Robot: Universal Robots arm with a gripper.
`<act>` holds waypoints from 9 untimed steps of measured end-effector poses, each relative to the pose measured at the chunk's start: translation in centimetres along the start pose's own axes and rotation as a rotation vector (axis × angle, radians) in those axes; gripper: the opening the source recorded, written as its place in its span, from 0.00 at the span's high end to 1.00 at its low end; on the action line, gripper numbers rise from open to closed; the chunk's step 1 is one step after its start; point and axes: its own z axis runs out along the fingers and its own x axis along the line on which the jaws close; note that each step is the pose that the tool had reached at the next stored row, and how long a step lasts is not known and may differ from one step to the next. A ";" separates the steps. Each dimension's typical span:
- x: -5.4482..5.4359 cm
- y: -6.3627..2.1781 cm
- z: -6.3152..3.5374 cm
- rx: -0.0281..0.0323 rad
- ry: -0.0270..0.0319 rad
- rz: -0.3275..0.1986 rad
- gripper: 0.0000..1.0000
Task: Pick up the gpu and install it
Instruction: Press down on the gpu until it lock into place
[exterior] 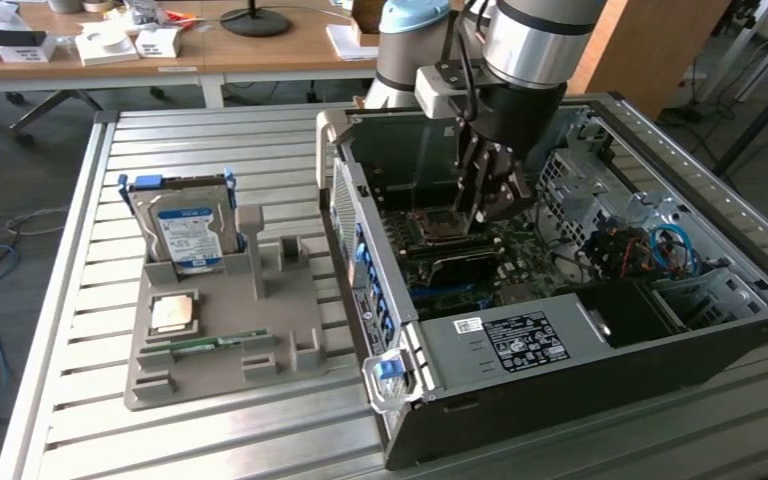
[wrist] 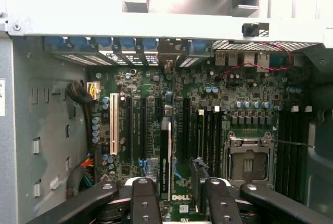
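hanging inside the open black desktop computer case (exterior: pixel 584 330), the gripper (exterior: pixel 488 205) sits over the green motherboard (wrist: pixel 156 109) with its dark fingers (wrist: pixel 145 203) spread apart and nothing held between them. in the wrist view the gpu (wrist: pixel 165 156), a thin dark expansion card seen edge-on, stands upright in a slot on the motherboard, just beyond the parted fingers and between them. beside it run several long black slots, a white slot (wrist: pixel 113 124), and a square metal processor socket (wrist: pixel 248 161). in the exterior view the case lies on its side on the slatted metal tabletop (exterior: pixel 224 130), its grey power supply (exterior: pixel 518 345) with a black label near the front edge. at the exterior view's left a grey moulded parts holder (exterior: pixel 244 330) rests on the tabletop, just beside the case. a silver hard drive with a blue label (exterior: pixel 187 232) stands upright in the holder's far end, a square silver processor chip (exterior: pixel 173 313) lies flat in its middle, and a small green memory stick (exterior: pixel 211 345) lies along its near part.
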 end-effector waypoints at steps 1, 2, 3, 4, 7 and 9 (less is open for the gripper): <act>0.0 0.00 0.00 0.0000 0.0000 0.000 0.61; 0.0 0.00 0.00 0.0000 0.0000 0.000 0.61; 0.0 0.00 0.00 0.0000 0.0000 0.000 0.61; 0.0 0.00 0.00 0.0000 -0.0001 0.000 0.61; 0.0 0.00 0.00 0.0000 -0.0001 0.000 0.61; 0.0 0.00 0.00 0.0000 0.0000 0.000 0.61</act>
